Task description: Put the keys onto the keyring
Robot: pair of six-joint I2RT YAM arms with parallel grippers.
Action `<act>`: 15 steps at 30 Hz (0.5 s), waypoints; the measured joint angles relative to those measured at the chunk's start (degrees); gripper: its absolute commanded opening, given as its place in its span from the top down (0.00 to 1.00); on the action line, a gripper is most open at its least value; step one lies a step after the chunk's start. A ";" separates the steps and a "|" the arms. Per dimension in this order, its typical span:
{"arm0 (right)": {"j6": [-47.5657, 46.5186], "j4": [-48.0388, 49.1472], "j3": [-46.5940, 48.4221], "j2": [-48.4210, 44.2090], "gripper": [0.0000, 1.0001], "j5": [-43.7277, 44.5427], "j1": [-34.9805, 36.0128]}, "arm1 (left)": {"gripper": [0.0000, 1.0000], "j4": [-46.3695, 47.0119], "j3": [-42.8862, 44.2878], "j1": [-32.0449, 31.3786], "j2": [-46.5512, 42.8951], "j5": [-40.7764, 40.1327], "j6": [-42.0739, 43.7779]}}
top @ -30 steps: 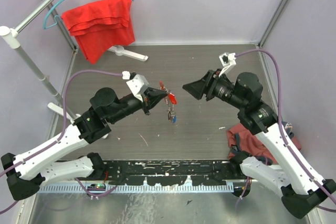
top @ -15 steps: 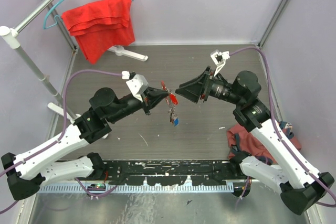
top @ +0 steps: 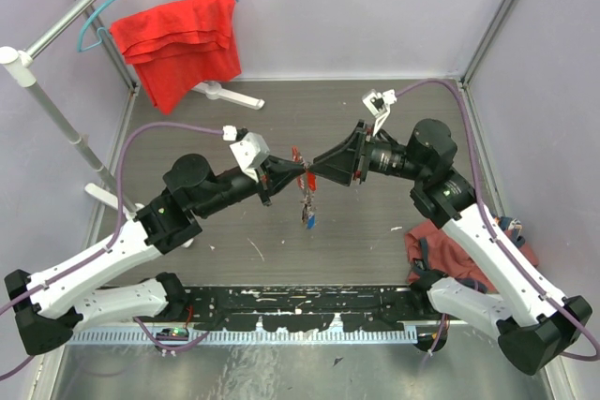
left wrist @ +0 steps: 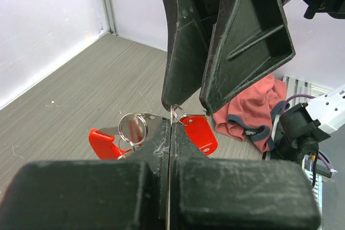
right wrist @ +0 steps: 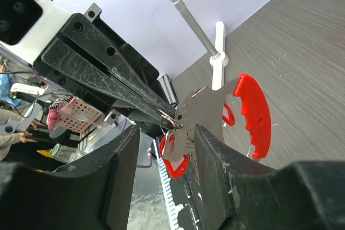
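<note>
Above the middle of the grey wood-grain table [top: 375, 119], both arms meet tip to tip, clear of the surface. The black left gripper [top: 291, 173] is clamped tight on a thin silver wire keyring [left wrist: 174, 112], though the exact bite point is hidden between its pads. The black right gripper [top: 319, 169] has its jaws partly apart, one finger on each side of that ring, gripping nothing. The silver metal keys with red plastic heads [left wrist: 198, 133] hang from the ring just beyond the left fingertips, off the table. Likely fault: if the right jaws close on a key blade instead of the wire, or push sideways, the ring may twist out of the left clamp and the bunch may drop. Bare table lies below the meeting point and toward the back wall. The crumpled maroon cloth [top: 424, 248] lies well to the right, and the red towel on a hanger [top: 178, 39] hangs well apart at the far left corner.
</note>
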 measured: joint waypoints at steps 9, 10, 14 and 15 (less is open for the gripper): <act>-3.93 -5.27 0.72 1.01 0.53 -0.20 2.08 | 1.00 0.13 0.63 0.00 0.13 0.00 -0.02; -4.42 -5.79 0.90 1.01 0.55 -0.09 2.16 | 1.00 0.15 0.63 0.00 0.15 0.00 -0.02; -5.53 -6.82 1.29 1.01 0.63 0.55 2.34 | 1.00 0.15 0.63 0.00 0.15 0.00 -0.02; -5.75 -7.04 1.29 1.01 0.65 0.72 2.38 | 1.00 0.15 0.63 0.00 0.15 0.00 -0.02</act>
